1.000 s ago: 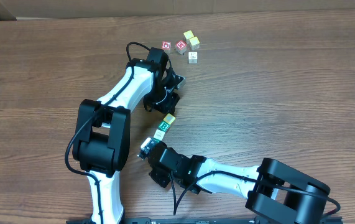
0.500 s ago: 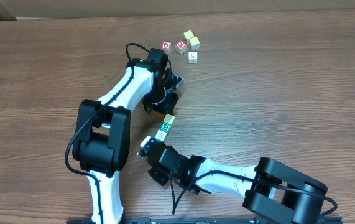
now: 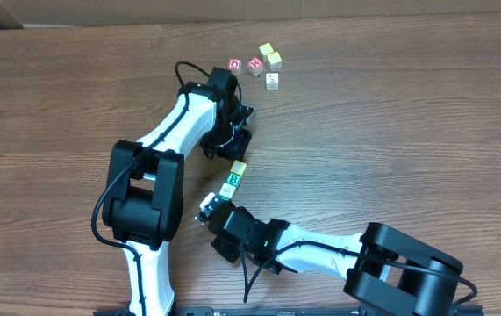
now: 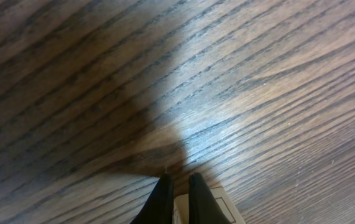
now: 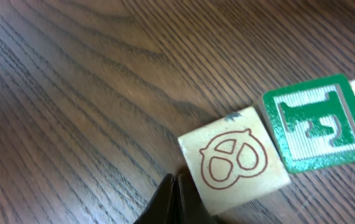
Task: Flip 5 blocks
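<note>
Brown wood-grain counter (image 3: pixel 425 132), both arms over its middle.

Mid-counter: three blocks in a short diagonal row, close together.
- Yellow block (image 3: pixel 239 166) is uppermost.
- Green block (image 3: pixel 231 179) is in the middle.
- Pretzel block (image 3: pixel 227 190) is lowest.

Right wrist view: the pretzel block (image 5: pixel 236 163) is pale with a reddish outline pretzel face up. The green block (image 5: pixel 320 123) is just beside its corner, green-printed face up; touching or not, cannot tell.

Far group near the top edge: red cubes (image 3: pixel 255 64) side by side, a far yellow block (image 3: pixel 266 50) and a tan block (image 3: pixel 275 61) just right of them, and a white block (image 3: pixel 272 79) a little below. All are well apart from both pincers.

Right pincer (image 5: pixel 174 198): fingers pressed together, nothing pinched, tips low over the counter just beside the pretzel block's near edge. Contact cannot be told.

Left pincer (image 4: pixel 178 182): fingers pressed together, nothing pinched, tips at the counter surface. A pale block edge (image 4: pixel 219 206) shows just behind the tips at the frame bottom; which block it is, cannot tell. In the overhead view this arm's end sits just above the yellow block.

The right arm (image 3: pixel 320 250) comes in from the lower right. The left arm (image 3: pixel 184 114) reaches up from the lower left.
</note>
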Controlling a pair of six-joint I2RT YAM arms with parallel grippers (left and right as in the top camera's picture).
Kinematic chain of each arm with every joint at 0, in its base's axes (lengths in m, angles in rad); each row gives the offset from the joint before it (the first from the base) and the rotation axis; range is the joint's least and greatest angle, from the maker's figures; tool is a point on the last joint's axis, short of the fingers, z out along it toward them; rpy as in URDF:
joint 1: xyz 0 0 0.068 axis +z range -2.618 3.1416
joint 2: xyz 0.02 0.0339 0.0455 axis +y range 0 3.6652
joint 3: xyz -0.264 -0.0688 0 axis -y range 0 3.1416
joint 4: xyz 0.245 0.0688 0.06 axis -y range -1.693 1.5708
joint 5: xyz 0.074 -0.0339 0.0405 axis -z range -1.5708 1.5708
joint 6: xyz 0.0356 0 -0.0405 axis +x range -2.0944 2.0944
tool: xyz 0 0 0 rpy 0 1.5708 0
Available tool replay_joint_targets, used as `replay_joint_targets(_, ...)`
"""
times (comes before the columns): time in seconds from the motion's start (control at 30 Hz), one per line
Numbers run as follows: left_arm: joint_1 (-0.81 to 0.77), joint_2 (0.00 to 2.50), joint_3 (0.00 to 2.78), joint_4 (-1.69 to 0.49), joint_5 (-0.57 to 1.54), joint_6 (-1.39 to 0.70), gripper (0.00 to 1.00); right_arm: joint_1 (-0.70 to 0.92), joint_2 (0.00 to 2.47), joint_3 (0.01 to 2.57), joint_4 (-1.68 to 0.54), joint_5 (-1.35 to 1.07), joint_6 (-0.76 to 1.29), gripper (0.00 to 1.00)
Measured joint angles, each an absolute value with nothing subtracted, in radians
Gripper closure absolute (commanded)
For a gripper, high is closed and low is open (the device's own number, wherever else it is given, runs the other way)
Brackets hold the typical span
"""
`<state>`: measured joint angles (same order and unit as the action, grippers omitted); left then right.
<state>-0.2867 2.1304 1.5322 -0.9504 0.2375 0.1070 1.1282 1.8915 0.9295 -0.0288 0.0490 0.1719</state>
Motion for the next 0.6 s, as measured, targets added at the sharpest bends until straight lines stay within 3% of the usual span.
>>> replay_joint_targets(0.6,-0.287,2.13,1.534,-0.985,0.203,0.027,0.96,1.127,1.88,0.929,-0.058,0.062,0.176,0.96)
